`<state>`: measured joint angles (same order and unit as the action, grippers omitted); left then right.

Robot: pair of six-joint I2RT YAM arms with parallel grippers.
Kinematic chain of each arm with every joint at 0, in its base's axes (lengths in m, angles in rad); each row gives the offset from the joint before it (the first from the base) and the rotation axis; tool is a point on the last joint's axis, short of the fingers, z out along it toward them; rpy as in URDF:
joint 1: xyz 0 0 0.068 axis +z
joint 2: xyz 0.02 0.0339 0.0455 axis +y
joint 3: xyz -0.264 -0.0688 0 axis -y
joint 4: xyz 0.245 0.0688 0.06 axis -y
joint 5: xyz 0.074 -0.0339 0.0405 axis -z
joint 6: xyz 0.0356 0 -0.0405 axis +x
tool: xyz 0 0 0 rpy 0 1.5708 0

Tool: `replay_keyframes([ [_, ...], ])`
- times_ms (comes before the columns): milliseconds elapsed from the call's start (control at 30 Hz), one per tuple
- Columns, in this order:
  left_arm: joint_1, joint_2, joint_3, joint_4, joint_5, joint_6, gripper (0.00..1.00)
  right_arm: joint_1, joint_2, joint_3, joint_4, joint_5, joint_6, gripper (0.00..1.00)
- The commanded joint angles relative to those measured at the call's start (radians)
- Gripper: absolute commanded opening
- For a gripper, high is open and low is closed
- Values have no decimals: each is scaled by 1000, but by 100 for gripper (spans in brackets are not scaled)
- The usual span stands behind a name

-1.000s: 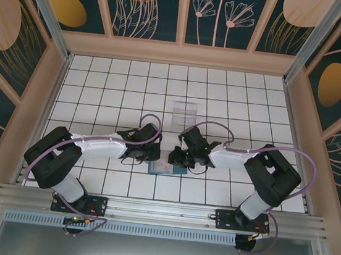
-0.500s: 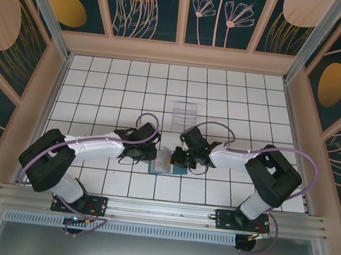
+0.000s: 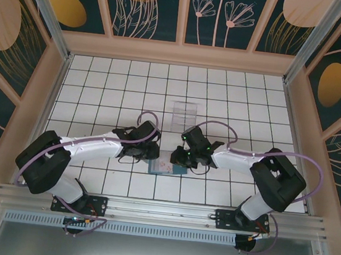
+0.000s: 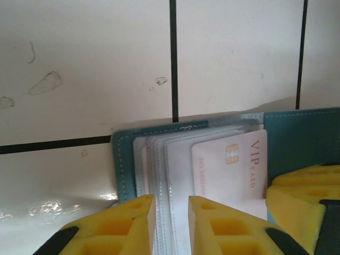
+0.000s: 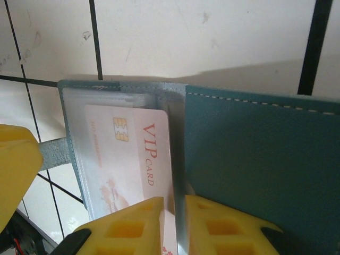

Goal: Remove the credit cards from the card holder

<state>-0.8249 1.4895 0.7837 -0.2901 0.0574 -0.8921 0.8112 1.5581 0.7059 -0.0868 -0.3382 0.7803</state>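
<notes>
The teal card holder lies open on the white tiles between both grippers. In the left wrist view its clear sleeves fan out, and a pale pinkish credit card marked "VIP CARD" sits in the top sleeve. My left gripper is narrowly open low over the sleeves' left edges, which show flat in the gap. My right gripper is narrowly open astride the fold: one finger is over the pinkish card, the other over the teal cover. From above, the left gripper and right gripper meet at the holder.
A clear plastic tray stands about two tiles behind the holder. The right gripper's yellow finger shows at the right of the left wrist view. Patterned walls enclose the tiled floor, with free tiles on all sides.
Both grippers have stayed at the holder and their jaws have parted a little. The left arm's elbow has swung outward to the left.
</notes>
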Motion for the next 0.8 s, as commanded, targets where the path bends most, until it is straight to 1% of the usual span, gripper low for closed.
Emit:
replay_keyframes([
  [0,2,4,3,18,35,8,26,-4,-29,1,-7,6,16,21],
  [200,1,45,-22,49,55,13,27,-4,-29,-18,20,-18,20,24],
  [333,2,79,-35,36,38,25,26,-4,-35,-25,21,-19,20,25],
  [533,1,99,-45,14,14,40,21,-4,-52,-55,50,-26,33,27],
  [767,2,120,-44,-4,-4,54,21,-7,-34,-90,132,-71,40,28],
])
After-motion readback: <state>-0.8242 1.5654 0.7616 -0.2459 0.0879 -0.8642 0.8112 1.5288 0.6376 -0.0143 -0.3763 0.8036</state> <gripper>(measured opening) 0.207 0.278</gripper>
